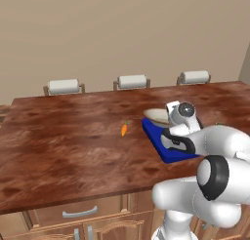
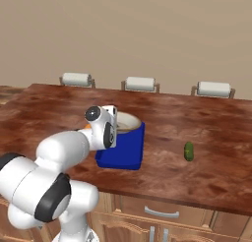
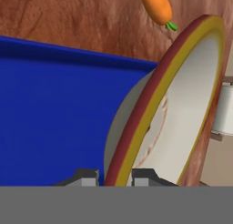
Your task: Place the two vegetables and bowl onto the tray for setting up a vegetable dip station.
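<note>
Carrot (image 1: 124, 130) lies on table (image 1: 63, 136), left of tray (image 1: 158, 138). Bowl (image 1: 156, 116) over tray's far edge, tilted. Hand view: gripper (image 3: 114, 176) pinched on bowl rim, tray beneath. Right base view: cucumber (image 2: 188, 151) on table right of tray, well apart.

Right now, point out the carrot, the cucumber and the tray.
carrot (image 1: 124, 130): left base view, orange body.
cucumber (image 2: 189, 151): right base view, middle of its green body.
tray (image 2: 124, 150): right base view, bare blue floor.
</note>
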{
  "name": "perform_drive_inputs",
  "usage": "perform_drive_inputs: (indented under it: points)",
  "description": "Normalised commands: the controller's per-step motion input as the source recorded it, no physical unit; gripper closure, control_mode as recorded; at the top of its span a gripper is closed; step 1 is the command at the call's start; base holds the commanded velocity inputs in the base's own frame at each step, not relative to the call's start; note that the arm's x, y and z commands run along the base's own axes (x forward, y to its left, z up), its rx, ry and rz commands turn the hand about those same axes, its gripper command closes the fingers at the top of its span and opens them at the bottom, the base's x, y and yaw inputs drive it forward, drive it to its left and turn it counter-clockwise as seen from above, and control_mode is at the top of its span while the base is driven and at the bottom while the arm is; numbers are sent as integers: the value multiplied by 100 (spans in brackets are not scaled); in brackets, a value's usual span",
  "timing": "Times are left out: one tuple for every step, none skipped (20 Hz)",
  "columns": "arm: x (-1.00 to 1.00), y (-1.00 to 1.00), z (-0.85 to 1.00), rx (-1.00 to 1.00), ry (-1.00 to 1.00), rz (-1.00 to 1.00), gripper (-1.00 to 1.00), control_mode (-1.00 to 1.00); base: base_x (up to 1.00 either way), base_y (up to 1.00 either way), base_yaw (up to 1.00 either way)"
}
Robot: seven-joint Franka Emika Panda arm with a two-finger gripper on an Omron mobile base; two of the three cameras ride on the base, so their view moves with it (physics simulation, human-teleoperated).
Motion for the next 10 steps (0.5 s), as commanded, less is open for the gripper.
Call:
perform_drive_inputs:
  points:
    - [11, 0, -1, 0, 0, 0, 100, -100, 0, 0, 0]
    - [10, -1, -1, 0, 0, 0, 100, -100, 0, 0, 0]
    - [9, -2, -1, 0, 0, 0, 100, -100, 0, 0, 0]
    - [6, -4, 0, -1, 0, 0, 100, -100, 0, 0, 0]
    - [0, -4, -1, 0, 0, 0, 100, -100, 0, 0, 0]
    - [0, -4, -1, 0, 0, 0, 100, -100, 0, 0, 0]
    - [0, -3, -3, 0, 0, 0, 100, -100, 0, 0, 0]
    - [0, 0, -4, 0, 0, 0, 100, -100, 0, 0, 0]
    - [0, 0, -5, 0, 0, 0, 100, -100, 0, 0, 0]
    - [0, 0, -5, 0, 0, 0, 100, -100, 0, 0, 0]
